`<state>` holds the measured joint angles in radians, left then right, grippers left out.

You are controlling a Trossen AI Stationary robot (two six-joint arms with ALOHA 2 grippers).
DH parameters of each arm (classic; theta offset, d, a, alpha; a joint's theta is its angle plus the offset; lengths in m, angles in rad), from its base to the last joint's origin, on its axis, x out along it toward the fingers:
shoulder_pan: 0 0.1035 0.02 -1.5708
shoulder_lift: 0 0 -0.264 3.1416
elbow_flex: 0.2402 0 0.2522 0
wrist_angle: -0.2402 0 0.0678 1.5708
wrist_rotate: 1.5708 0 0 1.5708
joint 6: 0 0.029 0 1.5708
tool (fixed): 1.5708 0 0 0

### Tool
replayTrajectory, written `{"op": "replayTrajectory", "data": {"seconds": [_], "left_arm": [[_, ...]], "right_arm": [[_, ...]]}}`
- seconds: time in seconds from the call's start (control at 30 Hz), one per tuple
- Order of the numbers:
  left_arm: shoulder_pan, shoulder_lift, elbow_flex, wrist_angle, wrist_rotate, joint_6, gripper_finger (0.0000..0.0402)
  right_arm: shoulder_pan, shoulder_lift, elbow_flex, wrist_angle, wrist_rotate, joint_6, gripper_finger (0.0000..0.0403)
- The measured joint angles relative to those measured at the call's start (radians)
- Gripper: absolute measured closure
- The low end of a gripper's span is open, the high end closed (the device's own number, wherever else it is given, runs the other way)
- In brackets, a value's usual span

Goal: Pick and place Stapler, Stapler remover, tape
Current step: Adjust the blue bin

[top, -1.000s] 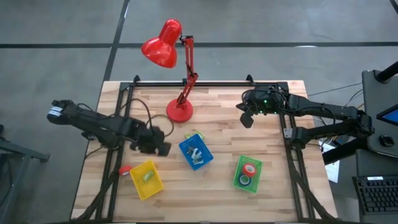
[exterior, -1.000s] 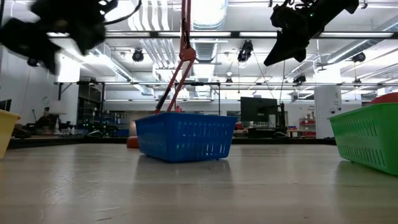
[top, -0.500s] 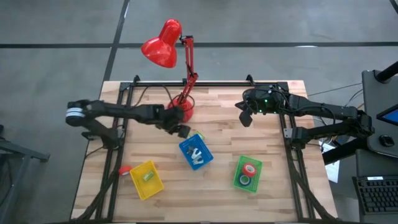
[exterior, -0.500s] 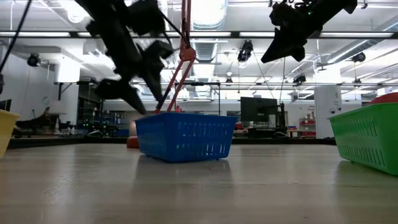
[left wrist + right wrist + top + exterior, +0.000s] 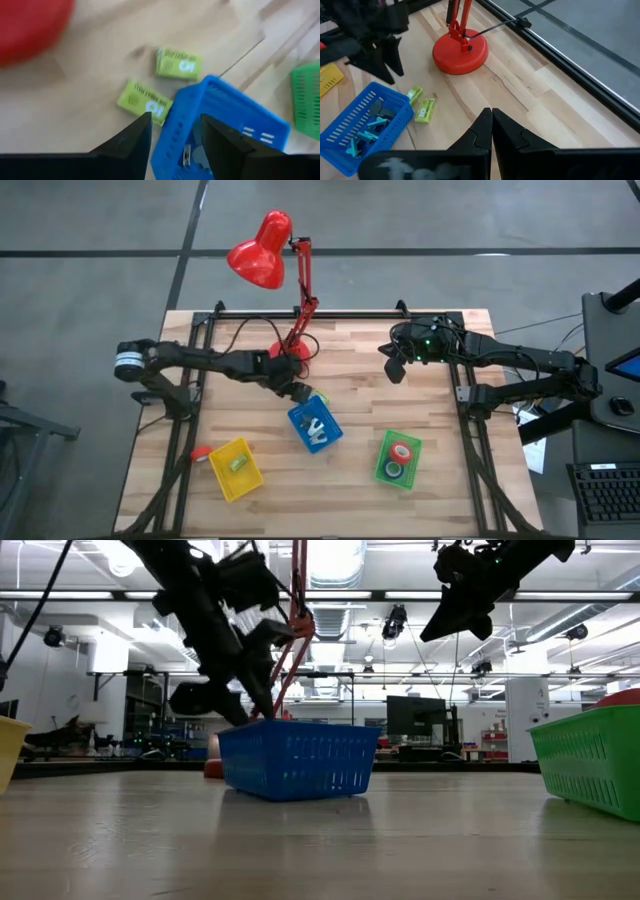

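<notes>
Three baskets sit on the surface (image 5: 440, 480) in a loose row: the left basket (image 5: 236, 469) nearest the front edge, the middle basket (image 5: 315, 425) a little farther back, the right basket (image 5: 398, 459) off to the right. Two tape rolls (image 5: 399, 458) lie in the right basket. A lamp (image 5: 288, 358) stands behind the middle basket. Two small boxes (image 5: 420, 105) lie side by side between the lamp base and the middle basket. The left gripper (image 5: 297, 393) hangs over that basket's back corner; the right gripper (image 5: 393, 366) hovers well to the right.

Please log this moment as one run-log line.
left gripper: open over blue basket rim | right gripper: shut, waiting
</notes>
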<state>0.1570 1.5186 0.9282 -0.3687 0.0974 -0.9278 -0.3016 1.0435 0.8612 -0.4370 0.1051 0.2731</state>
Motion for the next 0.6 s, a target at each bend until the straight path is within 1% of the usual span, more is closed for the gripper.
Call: {"op": "replayTrajectory", "data": {"seconds": [0.13, 0.2, 0.37, 0.6], "left_arm": [[0.001, -0.020, 0.002, -0.023, -0.082, 0.023, 0.0249], [0.003, 0.001, 0.001, -0.021, -0.081, 0.026, 0.0258], [0.000, 0.065, 0.001, -0.030, -0.016, -0.027, 0.0281], [-0.015, 0.076, 0.008, 0.063, 0.068, 0.016, 0.0291]], "right_arm": [[0.000, 0.001, 0.000, 0.001, 0.000, -0.002, 0.0394], [0.000, 0.005, 0.000, 0.002, 0.000, -0.003, 0.0394], [0.000, 0.018, 0.000, 0.008, 0.000, -0.003, 0.0394], [0.000, 0.022, 0.000, 0.007, 0.000, -0.002, 0.0394]]}}
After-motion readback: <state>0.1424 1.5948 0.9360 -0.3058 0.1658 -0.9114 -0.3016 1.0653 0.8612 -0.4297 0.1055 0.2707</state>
